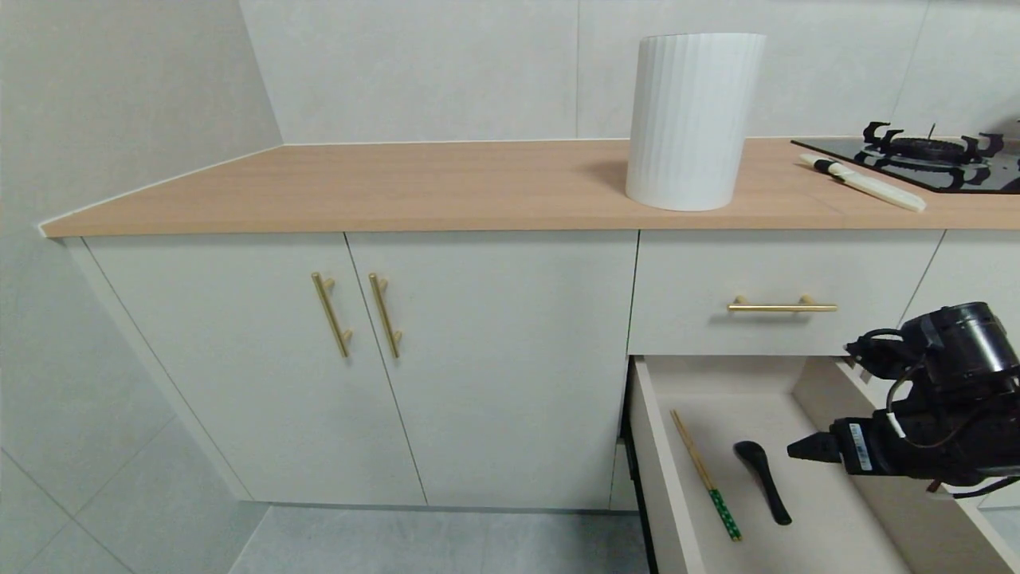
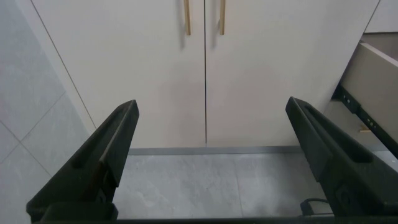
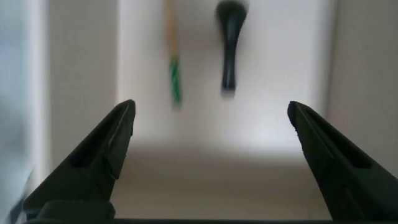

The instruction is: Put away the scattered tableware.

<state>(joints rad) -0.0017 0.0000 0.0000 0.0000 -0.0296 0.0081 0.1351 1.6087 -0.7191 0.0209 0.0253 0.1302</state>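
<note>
Right gripper (image 3: 210,118) spread wide, empty, over drawer (image 1: 661,446) w/ chopsticks (image 1: 705,478) + spoon (image 1: 763,470). Rise clear of drawer walls, then get knife (image 1: 865,182) off bench (image 1: 398,187) above. Left gripper (image 2: 211,112) spread too.

Bright, even light, with a soft shadow just left of the white canister (image 1: 690,119) on the countertop (image 1: 382,187)

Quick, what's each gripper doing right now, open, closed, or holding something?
Left gripper: open, holding nothing.
Right gripper: open, holding nothing.
</note>
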